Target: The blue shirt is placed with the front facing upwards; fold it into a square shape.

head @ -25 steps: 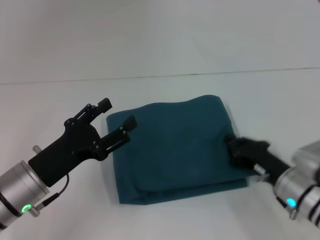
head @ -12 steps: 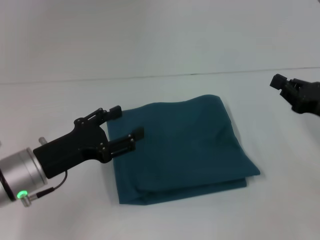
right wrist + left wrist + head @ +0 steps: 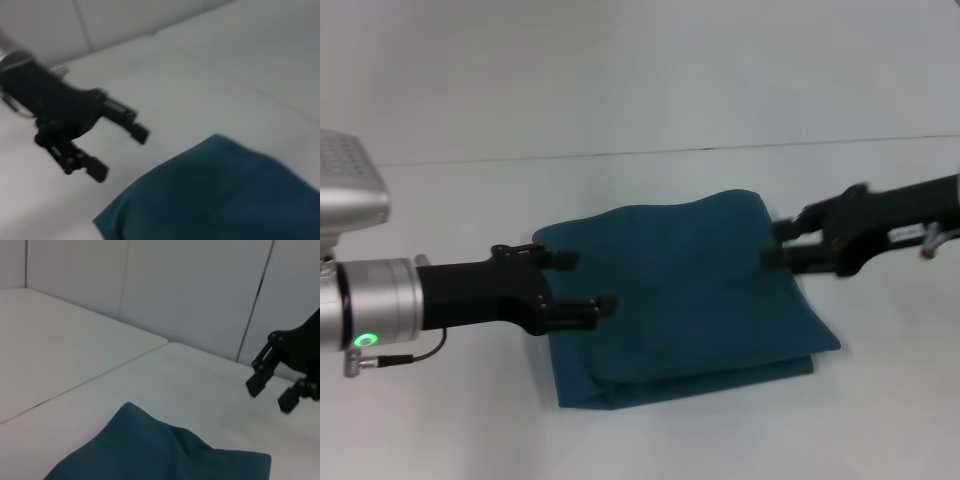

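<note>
The blue shirt lies folded into a rough square at the middle of the white tabletop, plain side up, layered edges nearest the robot. The left gripper, fingers spread, hovers at the shirt's left edge. The right gripper, also spread, hovers at its far right corner. Behind runs a pale wall.

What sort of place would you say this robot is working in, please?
Probably a lab or test bench: a bare white tabletop, plain white panelled walls behind it, and only a folded dark teal-blue cotton shirt between the open left gripper and open right gripper.
</note>
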Controlling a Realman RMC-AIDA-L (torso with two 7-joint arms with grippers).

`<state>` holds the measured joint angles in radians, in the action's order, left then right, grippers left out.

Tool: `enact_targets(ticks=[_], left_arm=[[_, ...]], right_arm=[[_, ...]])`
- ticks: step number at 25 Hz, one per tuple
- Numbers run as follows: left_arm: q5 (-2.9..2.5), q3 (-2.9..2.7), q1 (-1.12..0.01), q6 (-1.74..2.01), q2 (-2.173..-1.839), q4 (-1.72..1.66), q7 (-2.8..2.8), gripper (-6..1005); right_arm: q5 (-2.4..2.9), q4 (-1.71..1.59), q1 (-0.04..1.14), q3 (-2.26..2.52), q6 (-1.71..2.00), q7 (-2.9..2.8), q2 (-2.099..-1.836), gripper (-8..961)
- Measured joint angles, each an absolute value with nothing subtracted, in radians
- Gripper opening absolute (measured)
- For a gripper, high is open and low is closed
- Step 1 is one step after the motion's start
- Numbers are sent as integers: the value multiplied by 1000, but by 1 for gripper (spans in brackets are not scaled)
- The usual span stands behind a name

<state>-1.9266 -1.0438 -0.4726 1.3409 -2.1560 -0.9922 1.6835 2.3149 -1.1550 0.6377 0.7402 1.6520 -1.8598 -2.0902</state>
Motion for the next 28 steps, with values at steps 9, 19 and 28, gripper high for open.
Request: enact_targets(ticks=[9, 19, 28], left_arm=[[-1954, -1060, -525, 1331, -2161, -974, 1692, 855], [-1956, -1058, -526, 1332, -2163, -984, 1693, 855], [-1956, -1057, -524, 1337, -2163, -992, 1695, 855]], right_arm=[[2306, -1154, 618, 987, 1530, -1941, -2094, 485], [2272, -1155, 607, 996, 1519, -1949, -2094, 945], [2263, -1156, 597, 998, 1505, -1951, -2094, 945]])
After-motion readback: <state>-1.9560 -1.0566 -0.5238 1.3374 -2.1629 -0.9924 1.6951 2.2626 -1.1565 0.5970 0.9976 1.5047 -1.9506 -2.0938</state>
